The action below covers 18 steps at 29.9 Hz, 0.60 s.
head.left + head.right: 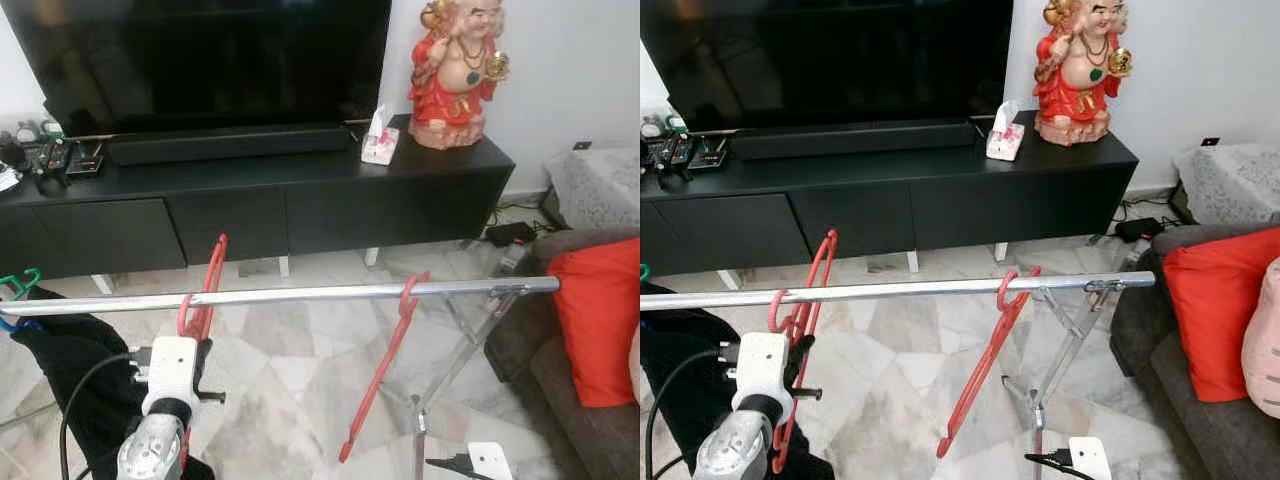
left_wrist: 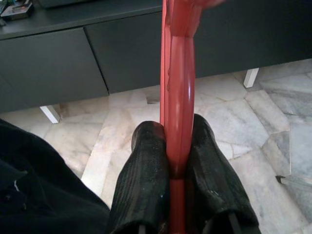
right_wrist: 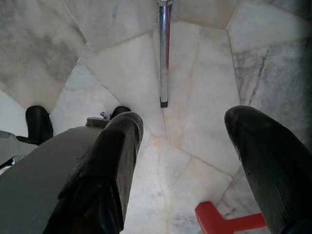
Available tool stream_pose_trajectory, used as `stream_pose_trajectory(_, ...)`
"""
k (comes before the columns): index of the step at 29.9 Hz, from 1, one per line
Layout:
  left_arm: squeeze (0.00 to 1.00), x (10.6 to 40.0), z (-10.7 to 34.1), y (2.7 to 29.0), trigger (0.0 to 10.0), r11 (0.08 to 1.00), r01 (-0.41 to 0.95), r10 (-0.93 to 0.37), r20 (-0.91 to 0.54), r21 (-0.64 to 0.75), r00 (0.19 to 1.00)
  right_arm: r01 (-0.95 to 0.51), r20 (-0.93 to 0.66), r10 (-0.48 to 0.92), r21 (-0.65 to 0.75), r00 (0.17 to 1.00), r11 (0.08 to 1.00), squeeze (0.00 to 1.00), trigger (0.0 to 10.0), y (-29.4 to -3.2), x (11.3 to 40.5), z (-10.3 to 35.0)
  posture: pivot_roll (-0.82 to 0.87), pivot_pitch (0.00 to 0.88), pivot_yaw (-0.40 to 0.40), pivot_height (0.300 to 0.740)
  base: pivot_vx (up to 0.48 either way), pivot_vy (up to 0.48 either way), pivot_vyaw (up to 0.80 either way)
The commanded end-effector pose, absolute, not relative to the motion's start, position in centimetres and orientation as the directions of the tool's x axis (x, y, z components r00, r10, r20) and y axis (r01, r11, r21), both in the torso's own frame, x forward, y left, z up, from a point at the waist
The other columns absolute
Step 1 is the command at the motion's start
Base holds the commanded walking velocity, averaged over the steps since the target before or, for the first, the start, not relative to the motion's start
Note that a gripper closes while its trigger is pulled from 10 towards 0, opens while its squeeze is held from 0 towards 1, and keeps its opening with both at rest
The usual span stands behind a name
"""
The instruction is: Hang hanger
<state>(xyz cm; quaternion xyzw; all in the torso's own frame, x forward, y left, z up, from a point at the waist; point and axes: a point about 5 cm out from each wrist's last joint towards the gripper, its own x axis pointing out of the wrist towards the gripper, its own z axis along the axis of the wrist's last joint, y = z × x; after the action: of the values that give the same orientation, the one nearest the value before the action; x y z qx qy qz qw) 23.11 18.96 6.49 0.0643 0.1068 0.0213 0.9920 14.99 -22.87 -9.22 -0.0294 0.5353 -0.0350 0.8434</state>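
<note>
Hanging is nearly finished — left gripper [image 2: 176, 161] is clamping the red hanger [image 1: 205, 290], hook seemingly over the rail [image 1: 300, 295]; next, releasing it. Right gripper [image 3: 185, 161] is gaping, idle.

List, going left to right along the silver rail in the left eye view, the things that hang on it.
Green hanger → black garment → red hanger held by the left gripper → second red hanger, hanging free.

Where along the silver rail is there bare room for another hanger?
The silver metal rail is bare between the red plastic hanger gripped by the left gripper and the hanging red hanger. The left end is crowded by dark clothing.
</note>
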Motion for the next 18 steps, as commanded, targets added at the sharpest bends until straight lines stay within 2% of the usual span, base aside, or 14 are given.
stream_pose_trajectory(1,0.0,23.6,6.3,19.4,10.0,0.985,-0.051,0.087,-0.219,0.164,0.972,0.022,-0.9,-0.095,-0.094,0.425,0.995,0.0,10.0,-23.0,15.1,-9.1,-0.05,0.0,-0.018,0.74,0.0,0.0,0.0)
stream_pose_trajectory(8,0.0,24.7,6.1,19.4,10.0,0.977,-0.098,0.14,-0.227,0.188,0.964,0.017,-0.899,-0.094,-0.096,0.428,0.995,0.0,10.0,-23.1,15.1,-9.1,-0.06,0.0,-0.024,0.74,0.0,0.0,0.0)
stream_pose_trajectory(18,0.0,25.7,6.1,19.6,10.0,0.973,-0.187,0.213,-0.214,0.134,0.953,0.02,-0.897,-0.092,-0.093,0.432,0.995,0.0,10.0,-23.1,15.2,-9.1,-0.06,0.0,-0.027,0.74,0.0,0.0,0.0)
